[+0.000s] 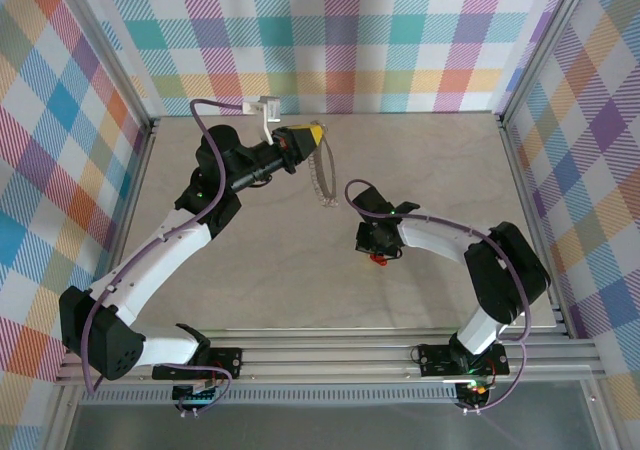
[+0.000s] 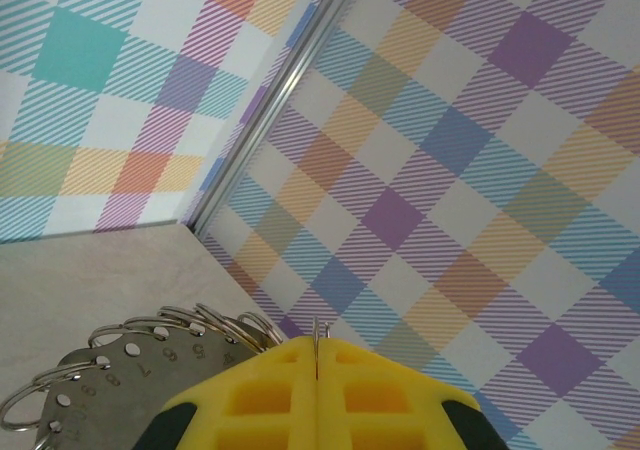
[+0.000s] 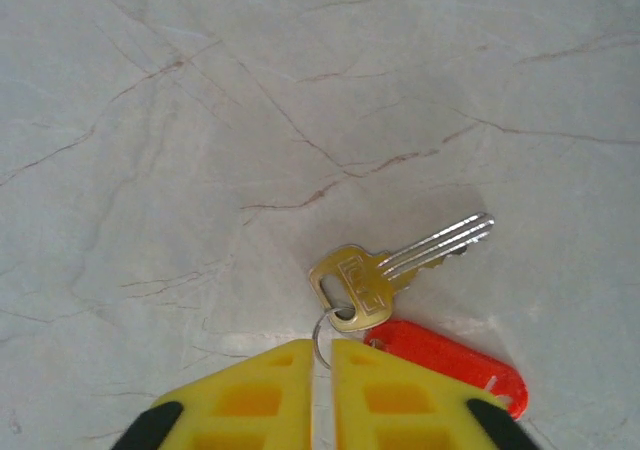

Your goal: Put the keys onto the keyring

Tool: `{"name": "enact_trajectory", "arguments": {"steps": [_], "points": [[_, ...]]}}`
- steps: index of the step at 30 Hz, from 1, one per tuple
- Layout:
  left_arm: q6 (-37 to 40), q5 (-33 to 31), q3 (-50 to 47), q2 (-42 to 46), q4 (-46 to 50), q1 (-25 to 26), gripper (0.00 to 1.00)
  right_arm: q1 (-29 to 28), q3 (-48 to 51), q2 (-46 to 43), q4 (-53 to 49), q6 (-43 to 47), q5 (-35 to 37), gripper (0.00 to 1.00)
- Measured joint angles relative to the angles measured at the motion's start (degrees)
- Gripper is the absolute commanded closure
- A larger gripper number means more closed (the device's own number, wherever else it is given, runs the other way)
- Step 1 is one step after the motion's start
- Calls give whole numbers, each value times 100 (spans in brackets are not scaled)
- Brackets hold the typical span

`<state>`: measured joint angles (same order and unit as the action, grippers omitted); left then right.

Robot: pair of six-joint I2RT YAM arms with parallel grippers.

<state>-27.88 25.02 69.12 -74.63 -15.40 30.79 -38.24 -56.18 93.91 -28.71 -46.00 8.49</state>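
The keys (image 3: pixel 362 288) lie flat on the table: a brass-headed key with a silver blade, a small split ring (image 3: pixel 319 328) through its head and a red plastic tag (image 3: pixel 452 366) beside it. My right gripper (image 3: pixel 322 346) is down at the table with its yellow fingers almost together, the small ring lying beneath the narrow gap. In the top view it (image 1: pixel 377 246) sits over the red tag (image 1: pixel 378 260). My left gripper (image 2: pixel 316 342) is shut on a thin wire ring of the keyring (image 2: pixel 110 372), a metal plate with numbered holes and several rings. Seen from above, the keyring (image 1: pixel 322 182) hangs from the raised left gripper (image 1: pixel 311 135).
Checked walls enclose the table on three sides, with an aluminium post (image 2: pixel 270 100) in the corner ahead of the left gripper. A white bracket (image 1: pixel 264 110) sits on the left gripper. Purple cables (image 1: pixel 200 120) loop off both arms.
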Motion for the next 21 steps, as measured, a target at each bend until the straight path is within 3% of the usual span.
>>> {"name": "enact_trajectory", "arguments": {"steps": [6,21], "points": [[0,2,0,0,0,24,100,-63,26,0,109,592,-15,71],[0,0,0,0,0,28,100,-236,144,22,223,2140,160,71]]}}
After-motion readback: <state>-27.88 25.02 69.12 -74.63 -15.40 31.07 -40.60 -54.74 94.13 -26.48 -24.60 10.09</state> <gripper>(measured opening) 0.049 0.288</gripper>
